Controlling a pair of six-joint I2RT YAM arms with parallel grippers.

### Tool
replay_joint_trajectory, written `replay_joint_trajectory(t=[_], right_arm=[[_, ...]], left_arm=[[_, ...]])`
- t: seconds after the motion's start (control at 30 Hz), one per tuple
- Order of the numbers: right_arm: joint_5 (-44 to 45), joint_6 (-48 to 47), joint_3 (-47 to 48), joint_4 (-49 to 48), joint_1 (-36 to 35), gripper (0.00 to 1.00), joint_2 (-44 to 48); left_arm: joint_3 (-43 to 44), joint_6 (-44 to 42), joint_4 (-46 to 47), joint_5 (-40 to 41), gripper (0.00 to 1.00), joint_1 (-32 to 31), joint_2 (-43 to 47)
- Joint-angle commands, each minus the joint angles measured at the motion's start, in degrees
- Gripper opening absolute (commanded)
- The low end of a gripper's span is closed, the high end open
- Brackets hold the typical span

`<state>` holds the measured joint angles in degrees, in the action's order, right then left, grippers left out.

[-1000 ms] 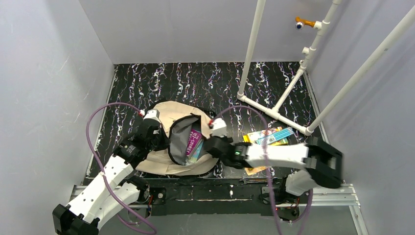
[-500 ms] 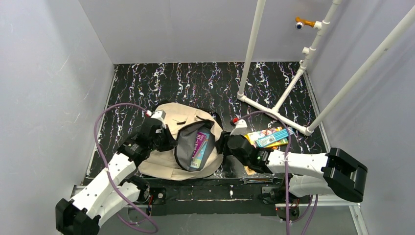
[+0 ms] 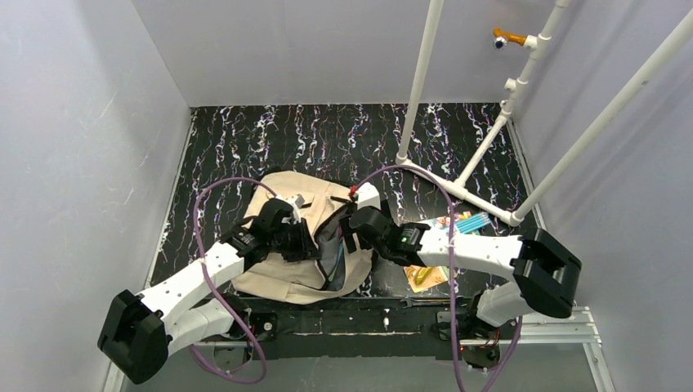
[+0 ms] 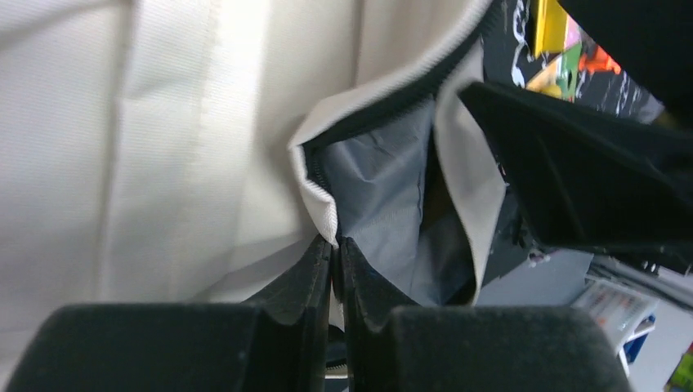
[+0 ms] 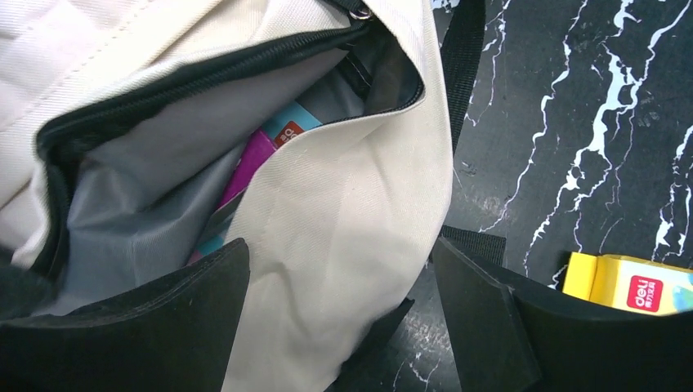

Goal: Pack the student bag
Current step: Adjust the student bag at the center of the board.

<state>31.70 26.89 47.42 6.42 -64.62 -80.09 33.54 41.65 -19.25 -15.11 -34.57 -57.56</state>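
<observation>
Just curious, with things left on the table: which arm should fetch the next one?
Probably right: the right gripper is open near the yellow box; the left gripper pinches the student bag.

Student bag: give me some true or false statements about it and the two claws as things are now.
1. The left claw pinches the zipper edge of the bag. True.
2. The right claw is shut on the bag. False: it is open.
3. A purple book lies inside the bag. True.
4. The yellow box is inside the bag. False: it lies on the table beside the bag.
</observation>
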Motion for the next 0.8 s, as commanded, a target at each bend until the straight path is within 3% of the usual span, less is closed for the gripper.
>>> replay_joint_trajectory(t=[0.0, 0.3, 0.47, 0.63, 0.77], right_arm=[[-1.3, -2.12, 4.6, 0.68, 1.51, 0.9, -3.19], [-9.43, 0.31, 4.55, -1.96, 1.03, 0.95, -0.41], [-4.89, 3.58, 7.4, -0.22, 0.11, 0.98, -4.55], [1.13, 7.11, 13.76, 7.44, -1.43, 0.93, -12.15], [5.03, 7.85, 13.2, 11.23, -3.55, 0.88, -13.48]], left_arm=[[0.0, 1.65, -0.58, -2.38, 0.08, -3.68, 0.54], [-2.55, 1.68, -4.72, 3.23, 0.09, -3.84, 4.7], [-1.72, 0.74, -6.51, 4.7, 0.09, -3.83, 4.21], [-0.65, 1.29, -6.95, 4.66, 0.12, -3.83, 3.92], [-0.23, 1.58, -6.95, 4.66, 0.15, -3.82, 4.03]])
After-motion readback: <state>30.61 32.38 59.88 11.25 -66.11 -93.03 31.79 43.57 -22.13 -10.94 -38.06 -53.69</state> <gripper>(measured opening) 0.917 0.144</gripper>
